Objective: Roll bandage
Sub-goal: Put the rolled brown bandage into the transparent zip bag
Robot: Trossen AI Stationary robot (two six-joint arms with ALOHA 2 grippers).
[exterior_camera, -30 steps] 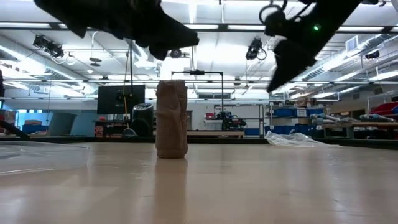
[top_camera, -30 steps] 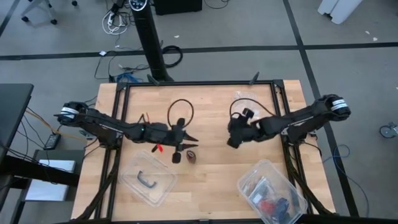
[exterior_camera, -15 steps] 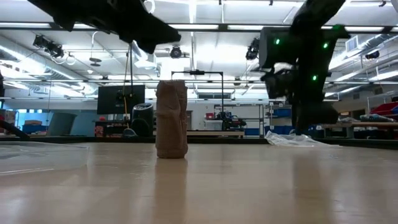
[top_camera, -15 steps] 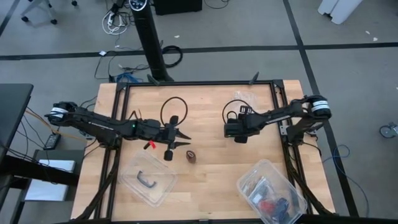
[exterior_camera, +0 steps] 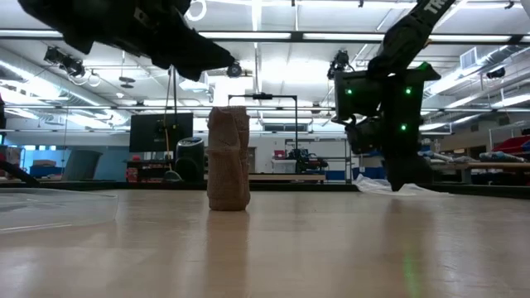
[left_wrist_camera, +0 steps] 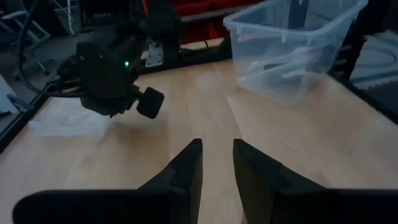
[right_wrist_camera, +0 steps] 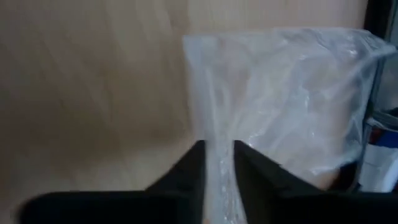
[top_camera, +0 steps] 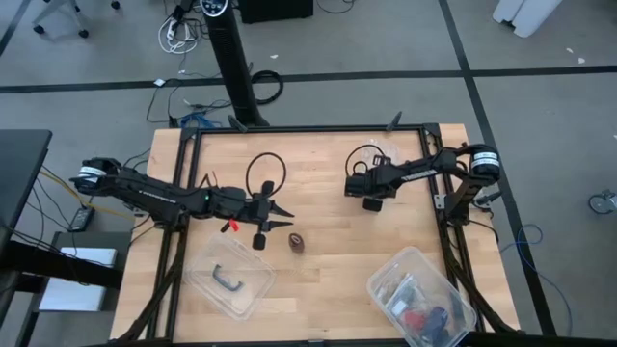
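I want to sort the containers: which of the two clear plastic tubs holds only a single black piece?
The tub at the table's near-left corner, below the left arm. It holds just one black handle piece, while the tub at the near-right corner is full of mixed items.

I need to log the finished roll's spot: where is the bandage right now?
In the high view the bandage stands upright as a roll near the table's middle, just right of the left pincer and apart from it.

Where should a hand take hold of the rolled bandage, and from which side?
Grip the rolled bandage across its middle, coming down from above. It stands upright and alone on the table, so its round sides are free.
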